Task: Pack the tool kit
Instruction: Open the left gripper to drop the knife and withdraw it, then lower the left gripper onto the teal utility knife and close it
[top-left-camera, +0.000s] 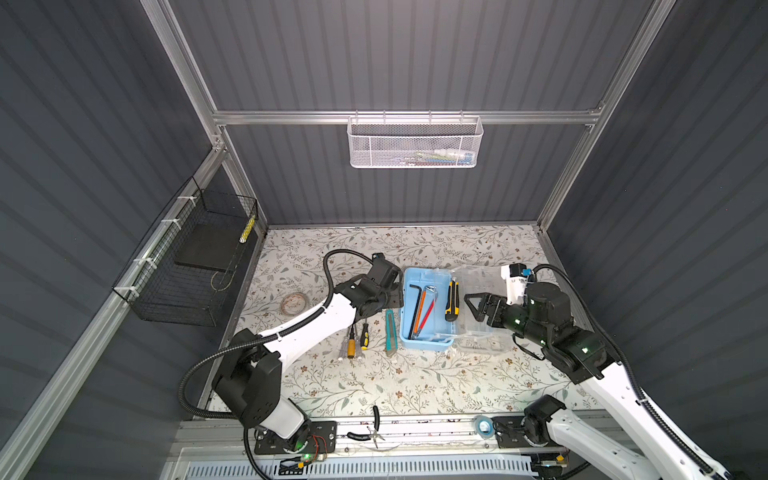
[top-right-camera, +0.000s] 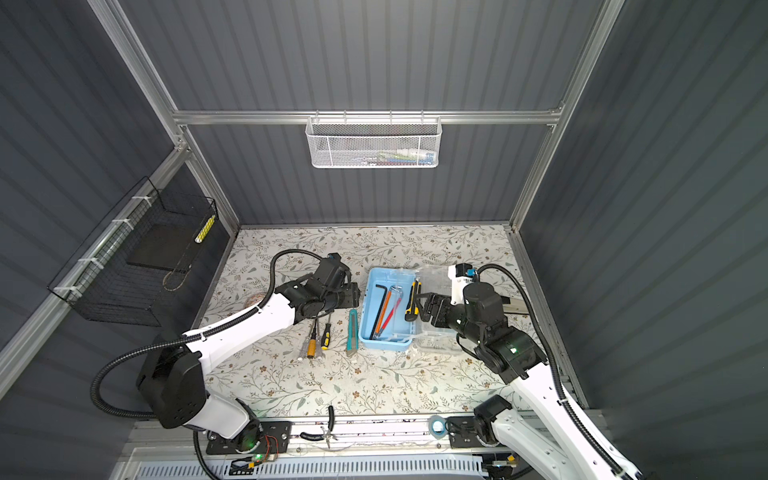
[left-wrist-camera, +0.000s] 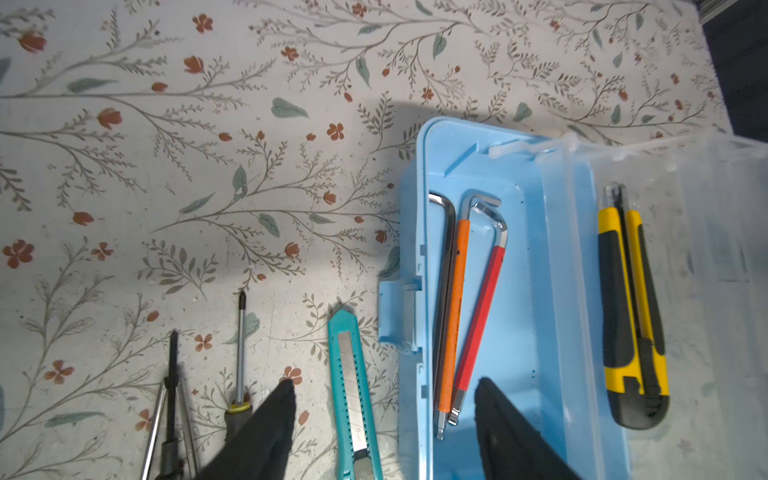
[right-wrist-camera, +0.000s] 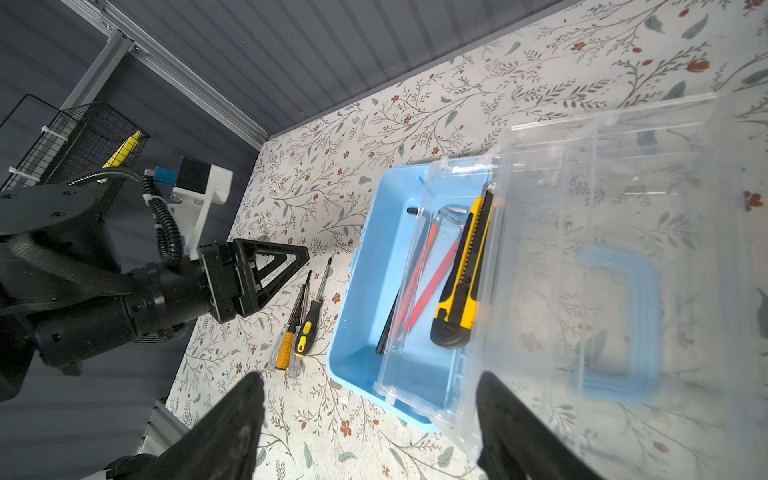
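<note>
The left wrist view shows the blue box (left-wrist-camera: 534, 299) sitting open on the counter (left-wrist-camera: 208, 166), near the middle. Three hex keys (left-wrist-camera: 455, 316) lie inside it, side by side. The yellow-black knife (left-wrist-camera: 629, 316) lies by the hinge side on clear plastic. I cannot tell if it is in the box or on the clear lid (right-wrist-camera: 623, 199), which lies flipped open flat next to the box. The teal knife (left-wrist-camera: 353, 395) lies flat on the counter just beside the box's latch wall, and the screwdrivers (left-wrist-camera: 240, 353) lie in a bunch a bit farther out. So I think the packing is about half done, and the teal knife looks next. The left gripper (left-wrist-camera: 384, 384) is spread wide and holds nothing. It hangs above the teal knife, with one finger over the counter and one over the box. To pick the knife up, it needs to slide away from the box, go down, and pinch the thin knife across its sides. The box wall and its little latch tab (left-wrist-camera: 399, 316) are very close and could bump a finger. The right gripper (right-wrist-camera: 370, 378) is spread too, empty, above the lid near the yellow-black knife. On the walls hang a white mesh basket (top-left-camera: 415, 145) and a black wire basket (top-left-camera: 195, 257), well apart. Pliers (top-left-camera: 376, 428) and a tape roll (top-left-camera: 483, 424) rest on the front rail.
</note>
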